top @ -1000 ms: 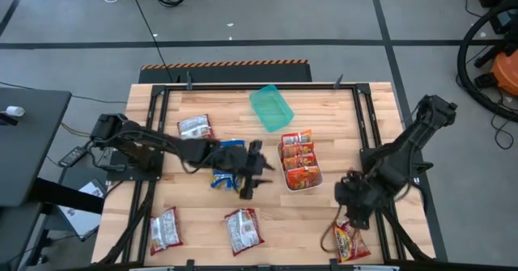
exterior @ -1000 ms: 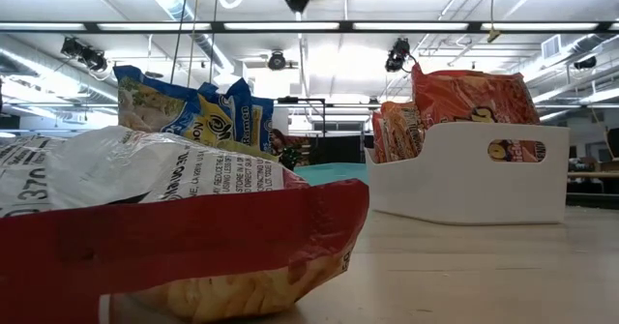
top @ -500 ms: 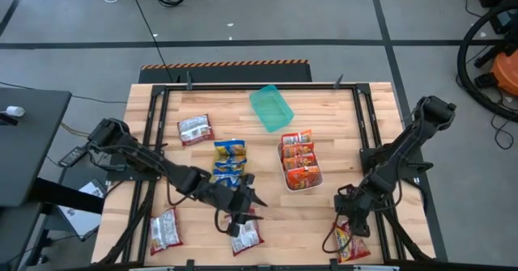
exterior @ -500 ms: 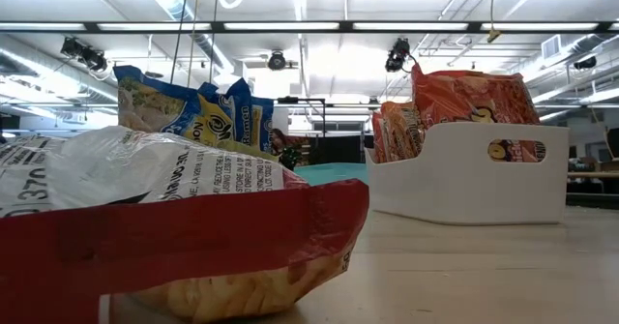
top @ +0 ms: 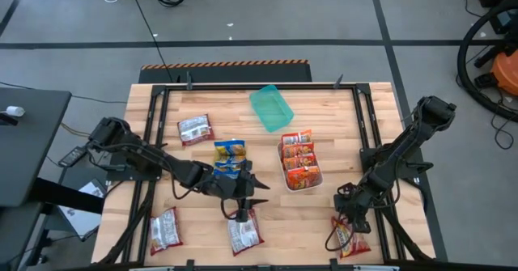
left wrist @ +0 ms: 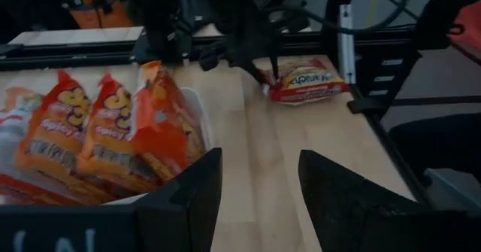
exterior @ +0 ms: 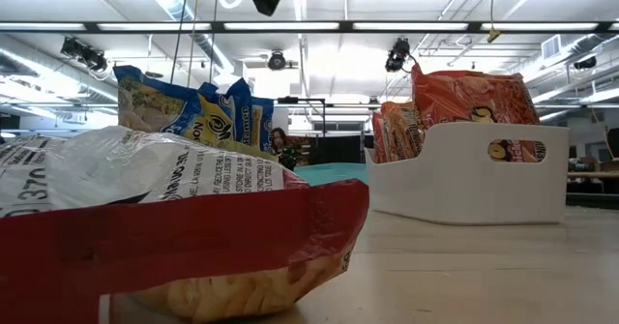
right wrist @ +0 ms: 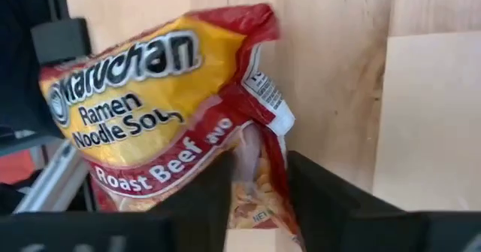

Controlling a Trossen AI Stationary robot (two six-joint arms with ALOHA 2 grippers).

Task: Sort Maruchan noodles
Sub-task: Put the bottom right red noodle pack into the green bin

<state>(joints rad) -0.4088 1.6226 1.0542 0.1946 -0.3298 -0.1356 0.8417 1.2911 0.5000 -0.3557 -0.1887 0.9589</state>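
A red-and-yellow Maruchan packet [top: 346,239] lies by the table's near right corner, with my right gripper [top: 346,219] on its far end; the right wrist view shows it [right wrist: 143,101] up close. My left gripper [top: 245,206] is open and empty. It hovers just far of a silvery white-and-red packet [top: 244,232] that lies flat near the near edge. Three blue-and-yellow packets [top: 230,162] lie mid-table. Orange-red packets [left wrist: 113,132] stand on edge in a white tray [top: 317,178]. My right gripper is closing on the red-and-yellow packet at the crinkled end by its seam [right wrist: 255,162], one finger [right wrist: 203,207] on each side. It comes from above, slanting toward the near edge. The rest of the packet [left wrist: 307,83] rests on the table.
Two more white-and-red packets lie at the far left [top: 195,129] and the near left [top: 164,228]. A green tray [top: 271,107] sits tilted near the far edge. In the low view a white-and-red packet [exterior: 174,218] fills the foreground. A dark frame borders the tabletop.
My left gripper has swung from above the blue-and-yellow packets toward the near edge, over the white-and-red packet. My right gripper has come down toward the near edge onto the red-and-yellow packet.
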